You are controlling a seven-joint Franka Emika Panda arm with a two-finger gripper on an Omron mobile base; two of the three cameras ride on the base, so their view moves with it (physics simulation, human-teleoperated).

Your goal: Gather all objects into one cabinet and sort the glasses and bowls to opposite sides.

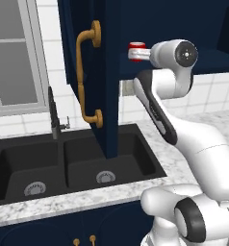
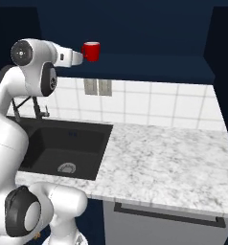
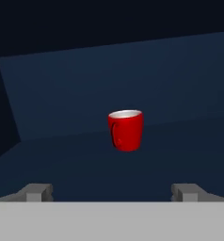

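Observation:
A glossy red cup (image 3: 126, 129) with a pale inside stands upright on the navy shelf (image 3: 62, 160) of the wall cabinet (image 2: 154, 28). In the hand view my gripper (image 3: 112, 192) faces it from a short way off. It is open, its fingertips (image 3: 38, 190) set wide apart with nothing between them. From the right base view the hand (image 2: 73, 58) reaches in at shelf height, just left of the red cup (image 2: 91, 50). In the left base view the red cup (image 1: 136, 47) peeks out beside the open door. The bowl and the other cups are out of view.
The open navy cabinet door (image 1: 95, 72) with its brass handle (image 1: 87, 72) hangs just left of the arm. Below are a black double sink (image 1: 63, 163) with a dark faucet (image 1: 53, 113), and a marble counter (image 2: 173, 162) stretching right under the cabinet.

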